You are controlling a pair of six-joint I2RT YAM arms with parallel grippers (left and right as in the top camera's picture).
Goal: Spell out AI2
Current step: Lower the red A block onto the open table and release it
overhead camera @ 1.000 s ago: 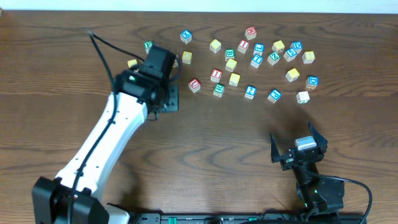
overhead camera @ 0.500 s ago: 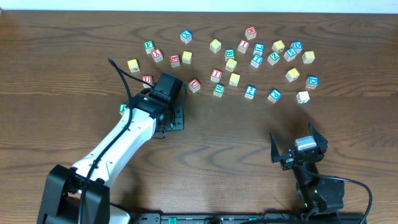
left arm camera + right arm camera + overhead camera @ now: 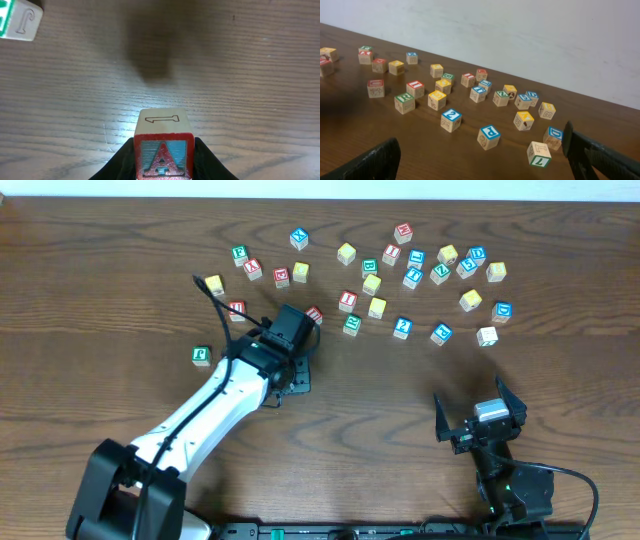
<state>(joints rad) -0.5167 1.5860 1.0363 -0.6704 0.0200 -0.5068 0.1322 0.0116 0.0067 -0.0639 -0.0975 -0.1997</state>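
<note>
Jaws on the outstretched left arm [image 3: 200,415] pinch the A cube [image 3: 162,152]; right jaws spread.

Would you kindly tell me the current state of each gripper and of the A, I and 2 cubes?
left gripper, shut on the A cube.
right gripper, open and empty.
A cube, held in the left gripper, A face toward the wrist camera.
I cube, loose on the table, untouched.
2 cube, loose on the table, 2 face up.
</note>
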